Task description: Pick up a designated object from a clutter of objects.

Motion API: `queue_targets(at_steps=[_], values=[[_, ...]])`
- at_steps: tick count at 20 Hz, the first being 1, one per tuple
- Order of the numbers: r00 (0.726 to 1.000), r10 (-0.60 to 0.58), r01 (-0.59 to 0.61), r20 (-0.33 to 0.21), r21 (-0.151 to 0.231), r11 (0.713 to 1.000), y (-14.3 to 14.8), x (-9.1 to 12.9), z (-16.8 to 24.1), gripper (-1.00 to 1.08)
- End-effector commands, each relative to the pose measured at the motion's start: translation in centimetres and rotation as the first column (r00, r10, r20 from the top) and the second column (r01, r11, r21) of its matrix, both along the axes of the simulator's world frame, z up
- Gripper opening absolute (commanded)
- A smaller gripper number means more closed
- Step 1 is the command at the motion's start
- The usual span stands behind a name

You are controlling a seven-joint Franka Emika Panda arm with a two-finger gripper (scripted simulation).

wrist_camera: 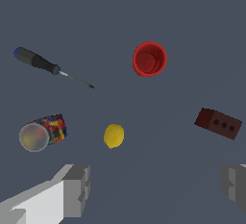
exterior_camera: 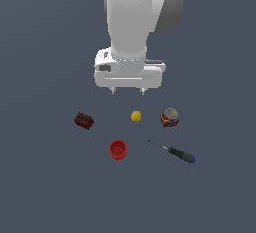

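The designated object is a small clear jar [exterior_camera: 169,118] with a greyish round lid and red, blue and yellow pieces inside; it stands at the exterior view's right of the clutter. In the wrist view the jar [wrist_camera: 42,132] shows its lid facing the camera. My gripper [exterior_camera: 128,91] hangs open high above the floor, behind the yellow ball [exterior_camera: 136,116] and well apart from the jar. Both fingers [wrist_camera: 77,189] show wide apart in the wrist view, with nothing between them.
A dark red brick [exterior_camera: 84,121] lies at the exterior view's left. A red cup [exterior_camera: 118,149] stands open side up in front. A screwdriver [exterior_camera: 174,151] with a blue-and-black handle lies in front of the jar. All rest on a plain dark grey floor.
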State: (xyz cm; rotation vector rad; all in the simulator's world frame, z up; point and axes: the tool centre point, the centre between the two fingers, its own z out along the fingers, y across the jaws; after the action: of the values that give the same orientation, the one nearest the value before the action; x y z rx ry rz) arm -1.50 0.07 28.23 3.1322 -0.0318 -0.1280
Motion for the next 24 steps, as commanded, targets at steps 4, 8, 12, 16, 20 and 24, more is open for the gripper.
queue_targets(at_steps=[4,8,12,16,20,24], values=[[1.0,0.01,-0.01,-0.002,-0.004,1.0,0.0,0.0,0.0,1.0],[0.999,0.04,-0.04,-0.011,-0.018,0.999,-0.4,-0.1,0.0,1.0],[0.999,0.046,-0.046,-0.015,-0.021,0.999,-0.7,-0.2,0.2,1.0],[0.999,0.047,-0.047,-0.012,-0.021,0.999,-0.3,-0.1,-0.2,1.0],[0.998,0.06,-0.06,-0.007,-0.025,0.998,0.9,0.1,-1.2,1.0],[0.997,0.079,-0.079,0.002,-0.03,0.996,2.9,0.3,-3.0,1.0]])
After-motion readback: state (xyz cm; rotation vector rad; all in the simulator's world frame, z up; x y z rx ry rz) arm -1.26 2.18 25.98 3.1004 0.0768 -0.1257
